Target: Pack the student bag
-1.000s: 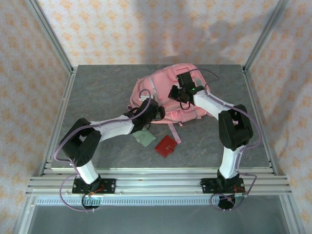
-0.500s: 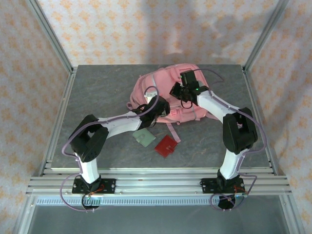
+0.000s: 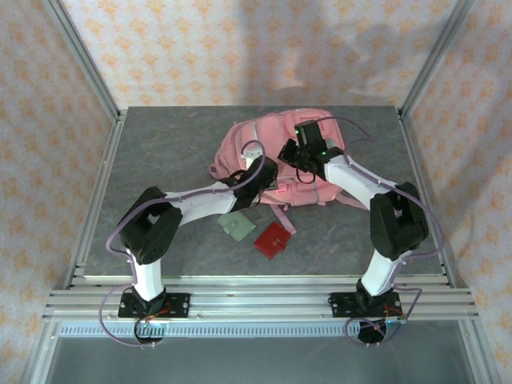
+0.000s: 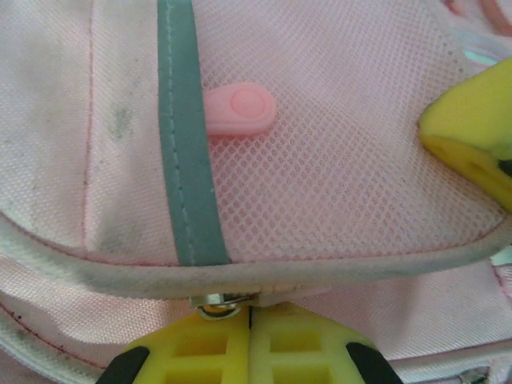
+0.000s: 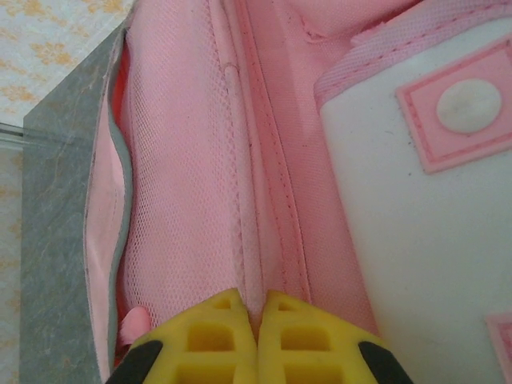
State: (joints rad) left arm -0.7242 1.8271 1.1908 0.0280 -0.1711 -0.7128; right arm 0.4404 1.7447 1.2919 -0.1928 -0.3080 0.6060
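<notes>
Opening step: the large pink fabric student bag (image 3: 276, 156) is lying centre-back on the grey table (image 3: 160, 152). The left gripper (image 4: 250, 320) is pinching shut at the metal zip slider (image 4: 214, 304) (seemingly gripping it), and the right gripper (image 5: 258, 308) is clamping fabric. Next: opening the left gripper again.

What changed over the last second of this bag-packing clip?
The left gripper reached further onto the student bag and closed, apparently on a metal zip pull. The right gripper stayed shut, apparently pinching a bag seam. The green card and red card lie where they were.
</notes>
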